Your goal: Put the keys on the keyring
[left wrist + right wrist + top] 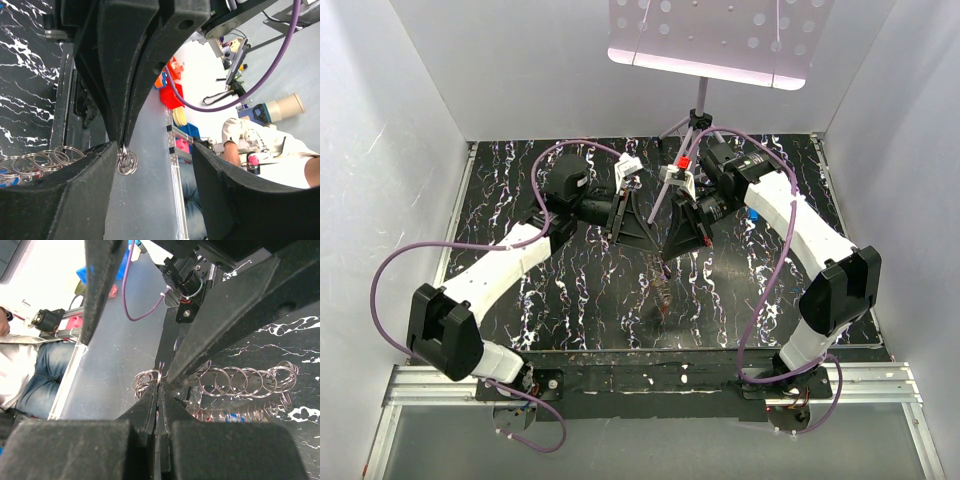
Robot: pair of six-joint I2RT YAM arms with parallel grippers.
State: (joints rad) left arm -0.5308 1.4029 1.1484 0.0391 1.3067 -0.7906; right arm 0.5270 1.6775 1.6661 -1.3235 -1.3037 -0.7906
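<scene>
A: Where was the keyring at that moment?

B: Up off the bench, between the two arms near the middle. It looked like a chain of thin silver rings, each linked through the next. From above it dangled as a thin strand just below the spot where the two end effectors met.

A: Which one had hold of it?

B: The right end effector. Its jaws were clenched tight together, pinching a small cluster of rings at one end of the chain, right at the tips.

A: And the left end effector?

B: Released. Its fingers stood well apart, one on either side of the right one's tips. One finger sat just beside the pinched cluster. I couldn't tell whether it touched the rings. The other finger was clear of them.

A: Was anything hanging on the chain?

B: Hard to say. Red and blue specks showed under the row of rings in the right wrist view, but they were too blurred to name.
</scene>
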